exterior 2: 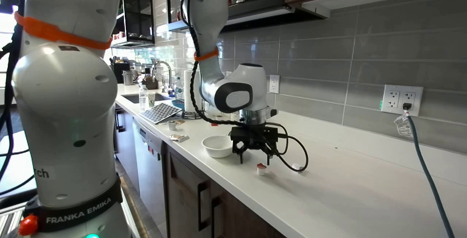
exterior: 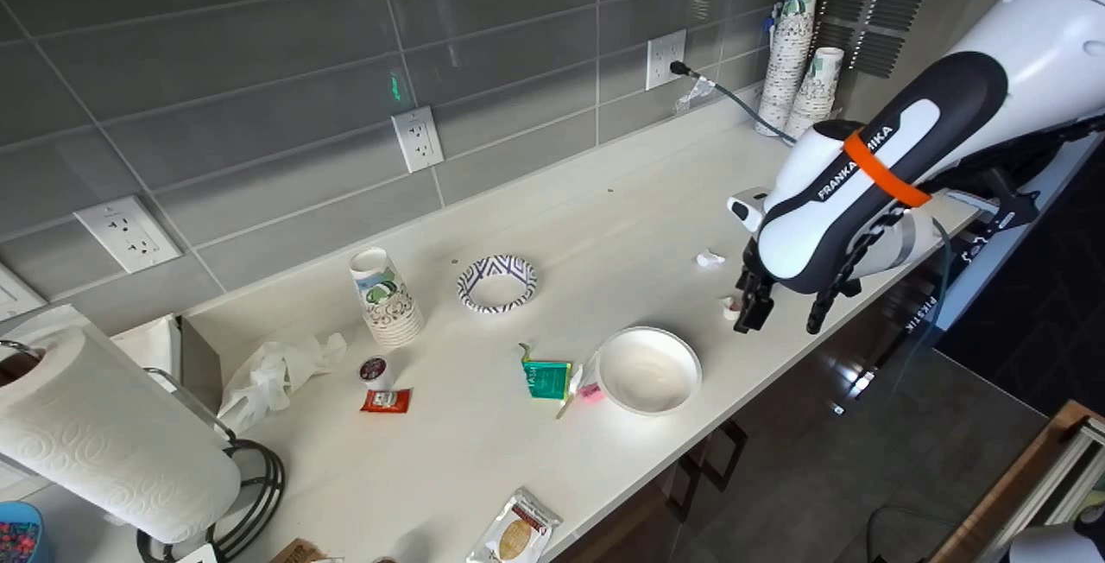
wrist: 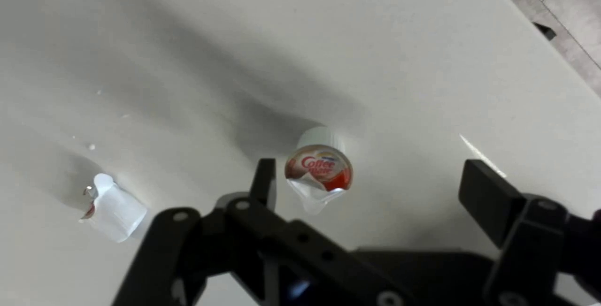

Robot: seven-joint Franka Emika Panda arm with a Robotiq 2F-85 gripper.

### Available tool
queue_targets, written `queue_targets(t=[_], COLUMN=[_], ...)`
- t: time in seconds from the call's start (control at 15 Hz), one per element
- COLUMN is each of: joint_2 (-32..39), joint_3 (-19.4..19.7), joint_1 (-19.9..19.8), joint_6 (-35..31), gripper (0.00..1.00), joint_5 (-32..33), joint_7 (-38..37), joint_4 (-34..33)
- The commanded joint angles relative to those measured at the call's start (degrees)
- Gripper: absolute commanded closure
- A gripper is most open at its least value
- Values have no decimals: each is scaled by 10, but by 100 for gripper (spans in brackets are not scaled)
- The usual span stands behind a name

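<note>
a long pale surface [exterior 2: 350,198] runs beneath my arm [exterior 2: 209,15], which i have bent so that its wrist hangs low over it. a paper towel roll [exterior: 121,442] stands on that surface, well apart from the arm. my tool [wrist: 373,179] points down, and i see its two fingers parted wide. near it sits a plain white bowl [exterior: 649,370]; a patterned bowl [exterior: 497,284] rests farther from the tool. a green packet [exterior: 548,379] lies near the white bowl, on the side away from the tool. a creamer cup [wrist: 319,170] stands upright just below my fingertips; in the wrist view i see it between the fingers, closer to one, with its printed lid partly peeled. a tipped cup [wrist: 117,212] lies near it, outside the fingers' spread.
</note>
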State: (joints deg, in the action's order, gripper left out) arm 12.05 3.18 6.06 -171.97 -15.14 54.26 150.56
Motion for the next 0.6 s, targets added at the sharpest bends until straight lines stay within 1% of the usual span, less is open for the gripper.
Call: queue_targets(t=[0.0,0.13,0.2,0.4,0.53], joint_2=[43,54,57,73,80], joint_3=[-2,-3,-40,-55,-59], joint_1=[-8,-10,-58,-83,-97], joint_6=[-17,-17,-19,-18,-17], gripper=[0,0,0,0,3], joint_5=[-1,-2,55,101,132], joint_7=[9,9,-35,-60,-77], joint_4=[-29,-41,-44,-59,-67])
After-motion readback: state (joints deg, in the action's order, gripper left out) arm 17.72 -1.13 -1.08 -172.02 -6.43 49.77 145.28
